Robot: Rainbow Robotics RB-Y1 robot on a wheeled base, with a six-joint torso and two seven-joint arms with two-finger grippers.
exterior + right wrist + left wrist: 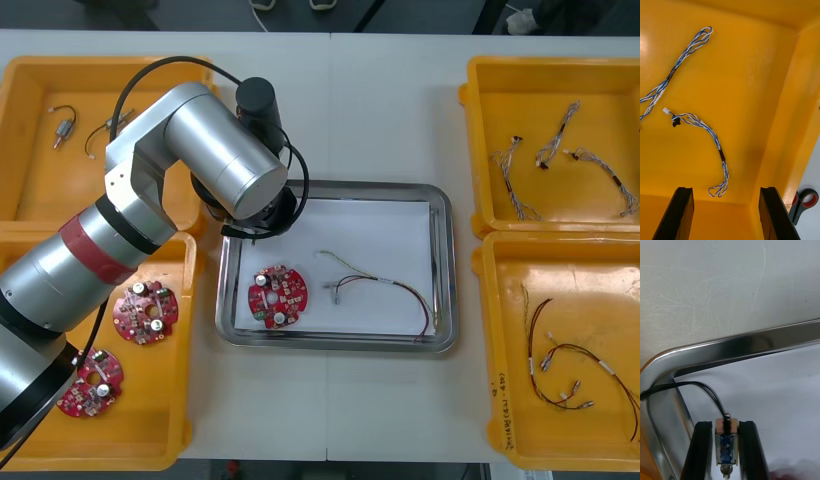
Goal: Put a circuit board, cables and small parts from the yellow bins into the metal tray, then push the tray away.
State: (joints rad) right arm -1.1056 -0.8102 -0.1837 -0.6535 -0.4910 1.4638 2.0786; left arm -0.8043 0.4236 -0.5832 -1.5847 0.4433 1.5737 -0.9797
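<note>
My left arm (200, 150) reaches over the far-left corner of the metal tray (446, 270). In the left wrist view my left gripper (725, 425) is opening around a small metal part (726, 440) with a black wire (696, 386) trailing over the tray's rim (752, 343), above the white inside. In the tray lie a red circuit board (278, 296) and a red and yellow cable (385, 285). My right gripper (726, 191) stands open above a yellow bin (752, 75), over a twisted blue and white cable (703, 127).
The left far bin (30, 190) holds small metal parts (65, 128), the left near bin two circuit boards (146, 311). Right bins hold twisted cables (560, 165) and black and red cables (570, 370). A second twisted cable (681, 63) lies farther off. A black and red object (805, 200) sits outside the bin.
</note>
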